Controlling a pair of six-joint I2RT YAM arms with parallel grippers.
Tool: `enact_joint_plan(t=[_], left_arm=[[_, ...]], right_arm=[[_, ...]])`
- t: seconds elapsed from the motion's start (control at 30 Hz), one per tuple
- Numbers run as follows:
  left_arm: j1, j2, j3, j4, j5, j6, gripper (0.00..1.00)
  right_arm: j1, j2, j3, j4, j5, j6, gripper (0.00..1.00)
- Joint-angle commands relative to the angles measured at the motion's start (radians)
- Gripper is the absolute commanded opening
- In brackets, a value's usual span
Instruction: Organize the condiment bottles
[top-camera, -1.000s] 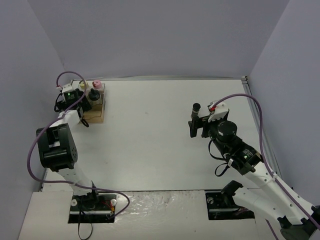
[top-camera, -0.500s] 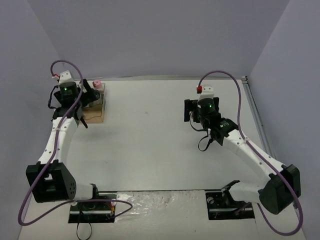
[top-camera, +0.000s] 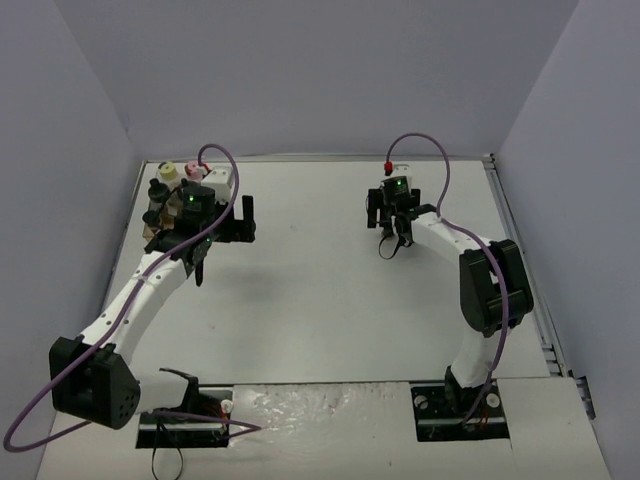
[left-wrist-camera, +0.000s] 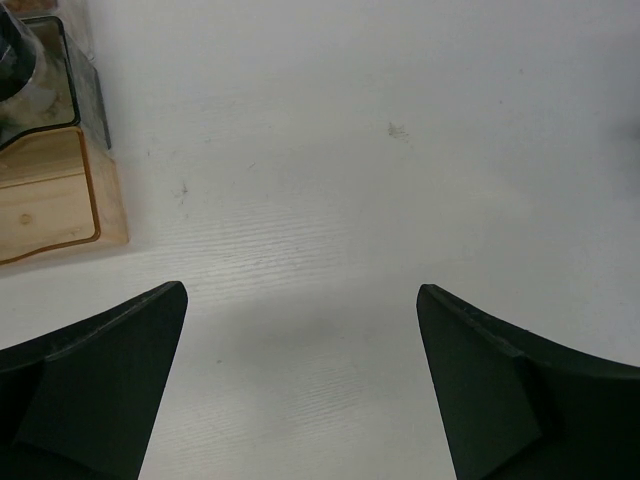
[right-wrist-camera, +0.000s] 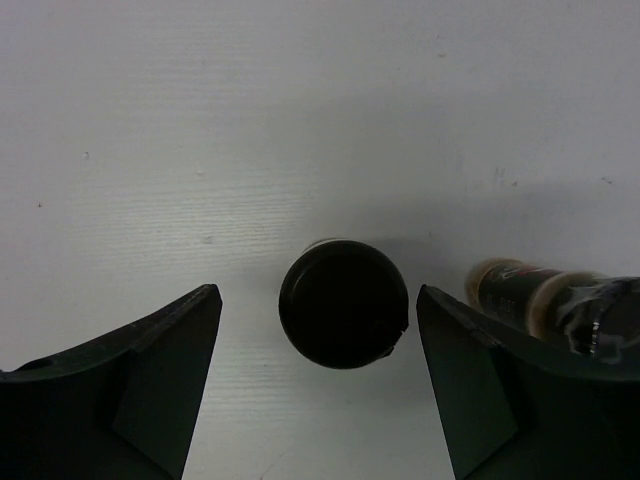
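Your right gripper (right-wrist-camera: 316, 300) hung with fingers apart, the upright black-capped jar (right-wrist-camera: 343, 317) straight ahead between them, long axis toward the wrist; a second jar (right-wrist-camera: 515, 297) stood upright just outside one finger.

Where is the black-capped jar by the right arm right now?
Right wrist view: the black-capped jar stands on the table between the fingers of the open right gripper, untouched, with another jar standing beside it, partly behind one finger.
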Motion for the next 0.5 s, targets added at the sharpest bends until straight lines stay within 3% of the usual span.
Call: enact_joint_plan(t=[0.0,0.1,0.3,0.47], left_arm=[[0.005,-0.022,0.04,0.022,-0.017,0.028,0.97],[0.005,-0.027,0.037,0.026,-0.019,0.025,0.97],[0.005,-0.044,0.034,0.03,-0.023,0.025,0.97],[0.006,-0.052,0.034,0.03,-0.03,0.028,0.97]], right_arm=[[-0.011,0.03,0.047,0.077,-0.013,0.004,0.71],[-0.014,0.045,0.037,0.102,-0.021,-0.002,0.62],[0.011,0.044,0.009,0.164,-0.099,-0.055,0.31],[0.122,0.055,0.037,0.179,-0.129,-0.124,0.13]])
